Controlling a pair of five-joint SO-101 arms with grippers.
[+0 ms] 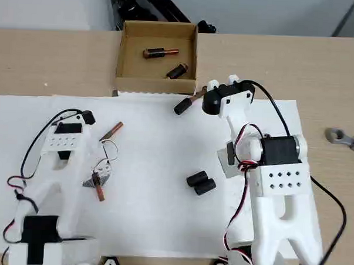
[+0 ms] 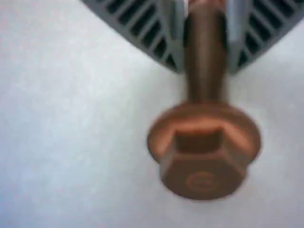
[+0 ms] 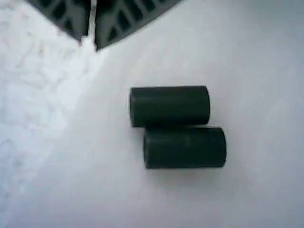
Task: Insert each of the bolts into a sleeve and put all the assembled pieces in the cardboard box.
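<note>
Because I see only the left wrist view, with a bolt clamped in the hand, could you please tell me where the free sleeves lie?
Observer: Two black sleeves lie side by side, touching, on the white sheet, nearer the right arm.
Operator: Thank you. And how many finished pieces are in the box?
Observer: The cardboard box holds two assembled pieces, each a bolt pushed into a sleeve.
</note>
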